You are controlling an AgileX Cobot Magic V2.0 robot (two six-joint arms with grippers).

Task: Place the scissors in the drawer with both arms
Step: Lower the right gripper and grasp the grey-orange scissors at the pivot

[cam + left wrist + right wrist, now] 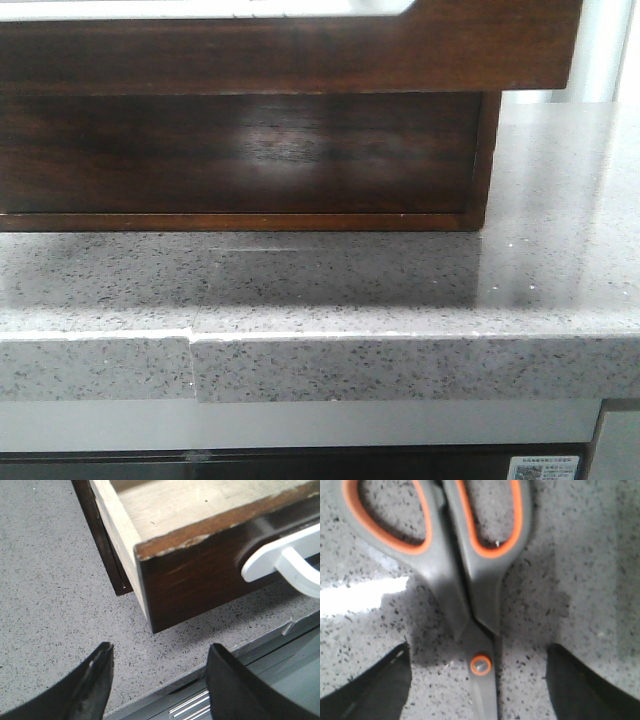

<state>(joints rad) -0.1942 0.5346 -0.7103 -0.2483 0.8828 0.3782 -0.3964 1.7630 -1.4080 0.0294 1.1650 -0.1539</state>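
Observation:
The drawer [300, 50] is dark brown glossy wood and fills the top of the front view, with a pale strip along its top edge. In the left wrist view it [200, 575] stands pulled out, with a pale empty inside and a white handle [280, 560] on its front. My left gripper [159, 652] is open and empty over the counter's edge, just short of the drawer's corner. The scissors [465, 580] are grey with orange-lined handles and lie flat on the counter. My right gripper [479, 652] is open, its fingers on either side of the orange pivot [481, 664], apart from it.
The speckled grey stone counter [400, 290] has a front edge with a seam [192, 350]. A dark wooden cabinet body [240, 150] sits under the pulled-out drawer. Below the counter's edge are grey panels and metal strips [190, 707]. Neither arm shows in the front view.

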